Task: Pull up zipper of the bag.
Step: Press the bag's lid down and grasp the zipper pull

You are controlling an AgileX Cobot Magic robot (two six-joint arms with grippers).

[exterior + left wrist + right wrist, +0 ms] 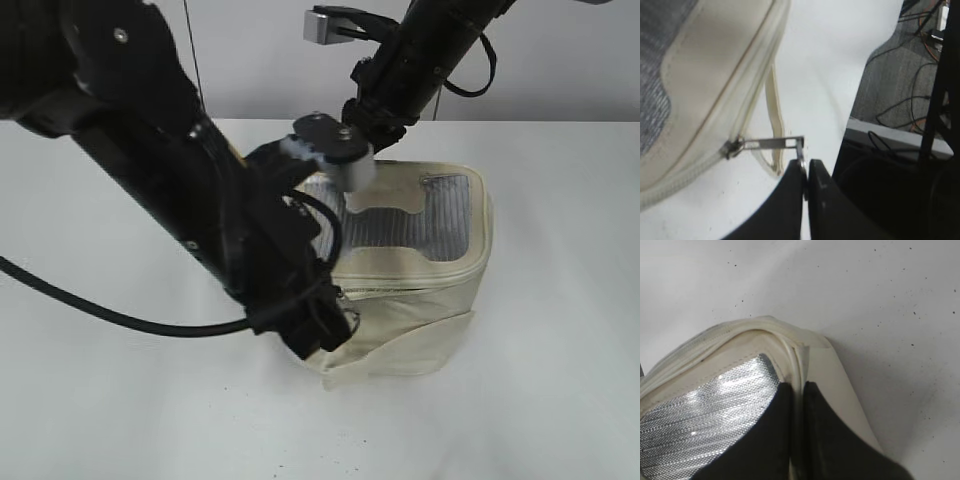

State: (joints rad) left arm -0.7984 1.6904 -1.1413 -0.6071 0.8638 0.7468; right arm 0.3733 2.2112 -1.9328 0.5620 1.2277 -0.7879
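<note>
The cream-white bag (425, 310) stands on the table, its grey mesh window (400, 225) facing up. The zipper track (410, 283) runs round the top rim. My left gripper (338, 322) is at the bag's near left corner. In the left wrist view it (805, 169) is shut on the silver ring pull (775, 143), which stretches taut from the slider (733, 148) on the zipper (685, 175). The loose cream strap (774, 107) hangs beside it. My right gripper (355, 185) is shut on the bag's rim (799, 365) at the lid's far left edge, beside the mesh (705, 410).
The white table (120, 400) stretches all round the bag. In the left wrist view the table's edge (860, 65) drops to a grey floor with cables (900, 100) and a dark box (880, 165). The left arm (180, 170) hides the bag's left side.
</note>
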